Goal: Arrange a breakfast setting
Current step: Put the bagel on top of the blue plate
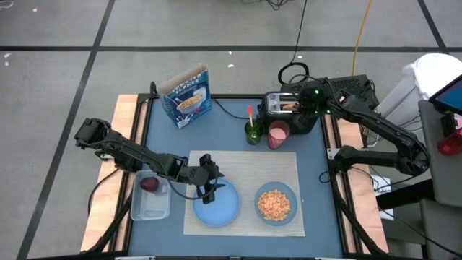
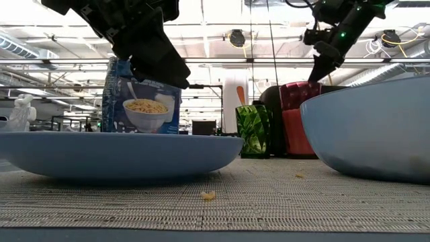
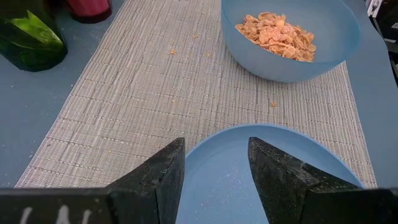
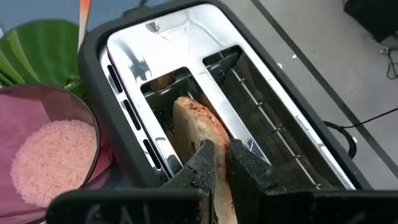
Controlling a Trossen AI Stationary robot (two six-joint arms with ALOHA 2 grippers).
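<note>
In the toaster [image 4: 205, 112], browned bagel [image 4: 196, 127] stands upright.

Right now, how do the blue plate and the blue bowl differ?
The plate is shallow and holds no food; the bowl is deep and holds cereal flakes. The left pincer hangs open over the plate; no pincer is near the bowl. Both are light blue, round and on the woven placemat.
</note>
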